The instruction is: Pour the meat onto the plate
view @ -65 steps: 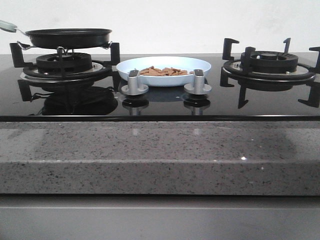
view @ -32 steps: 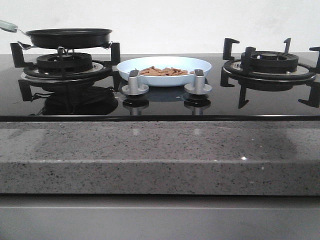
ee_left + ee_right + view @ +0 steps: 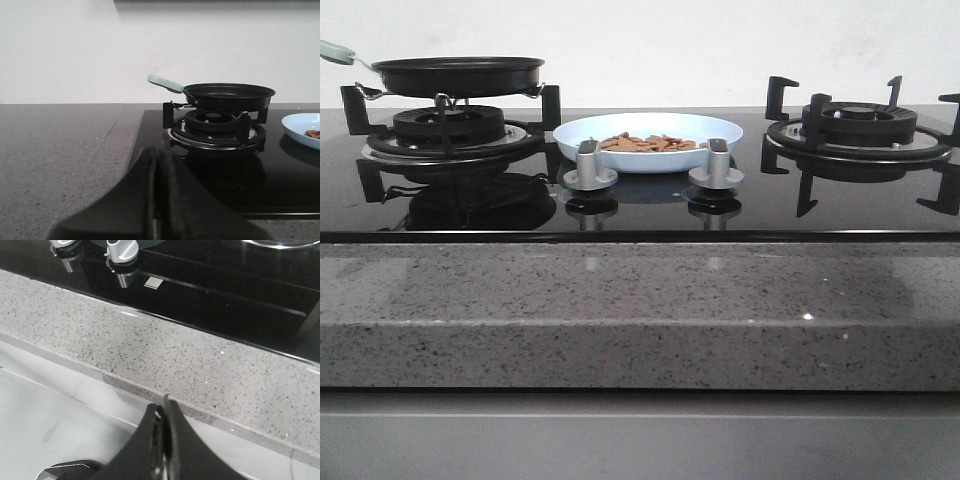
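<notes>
One plate holds a heap of too many meat pieces to count, beside one black frying pan, two burners and two silver knobs.

The front view looked level and low across the counter edge toward the hob and back wall. The left wrist view faced the frying pan from the counter, sharing pan and plate with the front. The right wrist view looked steeply down, close over the counter edge and knobs.
</notes>
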`<state>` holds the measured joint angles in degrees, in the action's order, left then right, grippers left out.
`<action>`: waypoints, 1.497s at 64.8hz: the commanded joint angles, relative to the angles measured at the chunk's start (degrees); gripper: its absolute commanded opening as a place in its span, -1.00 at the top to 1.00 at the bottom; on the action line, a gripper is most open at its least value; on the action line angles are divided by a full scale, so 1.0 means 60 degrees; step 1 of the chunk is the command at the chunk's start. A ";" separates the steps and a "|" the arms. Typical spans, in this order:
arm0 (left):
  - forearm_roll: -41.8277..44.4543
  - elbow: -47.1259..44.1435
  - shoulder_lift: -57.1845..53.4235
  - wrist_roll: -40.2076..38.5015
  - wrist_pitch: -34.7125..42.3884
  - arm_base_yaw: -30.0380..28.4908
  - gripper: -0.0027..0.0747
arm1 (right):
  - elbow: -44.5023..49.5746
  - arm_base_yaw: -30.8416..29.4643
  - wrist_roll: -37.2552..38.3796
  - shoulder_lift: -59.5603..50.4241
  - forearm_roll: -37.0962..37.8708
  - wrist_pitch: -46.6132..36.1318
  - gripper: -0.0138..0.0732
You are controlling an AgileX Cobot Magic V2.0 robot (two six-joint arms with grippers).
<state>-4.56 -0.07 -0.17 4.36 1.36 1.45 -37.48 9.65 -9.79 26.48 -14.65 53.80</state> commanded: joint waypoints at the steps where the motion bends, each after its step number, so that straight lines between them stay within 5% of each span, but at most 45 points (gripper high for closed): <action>1: -0.0050 -0.0075 -0.0149 -0.0004 0.0796 0.0005 0.98 | -0.0258 0.0025 -0.0039 0.0062 -0.0080 -0.0545 0.84; 12: -0.0050 -0.0075 -0.0149 -0.0004 0.0796 0.0005 0.98 | 0.0000 -0.0241 -0.0146 -0.0489 0.0335 -0.1071 0.84; 50: -0.0050 -0.0075 -0.0149 -0.0004 0.0796 0.0005 0.98 | 0.6374 -0.1675 -0.0206 -0.4396 0.0338 -0.8883 0.84; 88: -0.0050 -0.0075 -0.0149 -0.0004 0.0796 0.0005 0.98 | 0.6453 -0.1307 -0.0206 -0.4676 0.0358 -0.9238 0.84; 97: -0.0050 -0.0075 -0.0149 -0.0004 0.0796 0.0005 0.98 | 0.6453 -0.1307 0.0460 -0.4676 0.1382 -0.9252 0.84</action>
<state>-4.56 -0.07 -0.17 4.45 1.59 1.45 1.51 1.67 -9.49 -0.61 -10.69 3.22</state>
